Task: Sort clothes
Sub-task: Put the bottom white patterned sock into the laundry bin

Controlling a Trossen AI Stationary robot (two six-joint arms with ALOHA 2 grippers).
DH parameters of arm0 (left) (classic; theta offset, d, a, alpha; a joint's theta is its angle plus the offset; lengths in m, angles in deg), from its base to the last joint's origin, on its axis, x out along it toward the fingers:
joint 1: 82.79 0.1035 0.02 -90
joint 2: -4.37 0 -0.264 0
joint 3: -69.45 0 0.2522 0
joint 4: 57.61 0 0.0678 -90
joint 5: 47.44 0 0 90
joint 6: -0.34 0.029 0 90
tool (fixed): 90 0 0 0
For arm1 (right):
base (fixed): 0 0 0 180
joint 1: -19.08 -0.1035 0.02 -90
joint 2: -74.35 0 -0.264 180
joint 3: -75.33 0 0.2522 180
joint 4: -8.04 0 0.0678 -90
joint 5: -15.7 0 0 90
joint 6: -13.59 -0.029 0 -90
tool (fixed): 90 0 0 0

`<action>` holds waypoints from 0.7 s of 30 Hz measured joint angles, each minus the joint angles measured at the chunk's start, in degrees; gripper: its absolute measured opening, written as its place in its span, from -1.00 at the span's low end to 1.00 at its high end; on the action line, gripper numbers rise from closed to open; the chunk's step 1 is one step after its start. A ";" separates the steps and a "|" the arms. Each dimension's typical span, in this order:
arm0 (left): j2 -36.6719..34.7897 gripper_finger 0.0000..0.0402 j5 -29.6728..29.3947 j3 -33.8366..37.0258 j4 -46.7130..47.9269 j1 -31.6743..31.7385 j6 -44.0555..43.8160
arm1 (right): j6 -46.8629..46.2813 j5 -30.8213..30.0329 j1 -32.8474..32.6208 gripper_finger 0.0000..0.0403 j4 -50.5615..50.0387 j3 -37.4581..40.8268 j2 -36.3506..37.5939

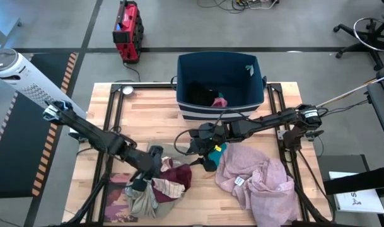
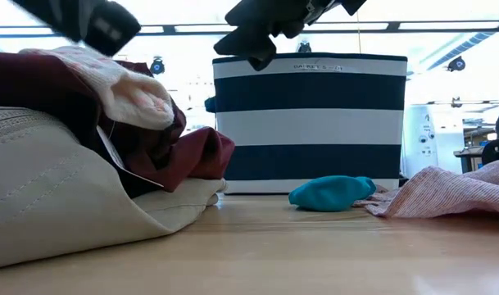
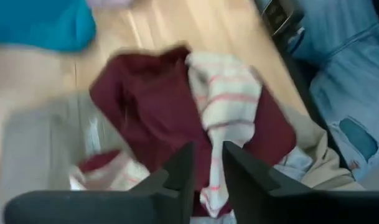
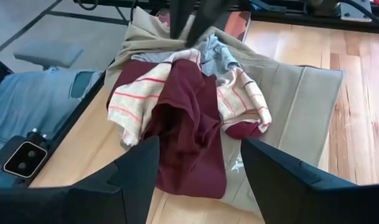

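A pile of clothes [image 1: 159, 186] lies near the table's front left: a maroon garment [image 4: 189, 124], a cream garment with pink stripes [image 4: 145, 93], a grey one [image 4: 215, 55] and a large khaki one [image 4: 295, 106] underneath. My left gripper [image 3: 208, 180] stands over the pile, slightly open and empty above the striped garment. My right gripper [image 4: 201, 180] hangs open and empty above the table, right of the pile, next to a small teal garment [image 1: 218, 151]. A large lilac-pink garment [image 1: 258, 180] lies at the front right. My left gripper holds nothing; the cream striped garment [image 3: 209, 190] lies below its two fingers, which come from above, pointing down. In the low view the cloth lies below the gripper, on the maroon garment.
A navy and white striped bin [image 1: 220, 94] stands at the table's far middle with black and pink cloth inside. A pinkish book [image 1: 119, 203] lies under the pile's left edge. A person in blue jeans [image 4: 33, 106] is at the table's near left edge.
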 joint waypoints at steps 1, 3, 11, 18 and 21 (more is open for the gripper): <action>0.11 -0.55 0.13 0.74 -0.94 0.00 -0.72 | 0.02 0.00 0.00 0.05 -0.04 0.00 0.00; 0.33 -0.45 1.53 1.93 -3.17 0.00 -1.82 | 0.01 0.00 0.00 0.05 -0.03 0.00 0.00; 0.51 -0.38 5.31 5.65 -8.31 0.00 -1.73 | 0.20 -0.02 0.00 0.03 -0.85 0.02 0.02; 0.51 -0.84 3.17 6.40 -8.51 0.04 -0.89 | 0.24 -0.10 0.00 0.02 -0.92 0.04 0.04; 0.51 -0.97 3.10 5.44 -8.26 0.04 0.06 | 0.44 -0.15 0.00 0.02 -0.94 0.04 0.16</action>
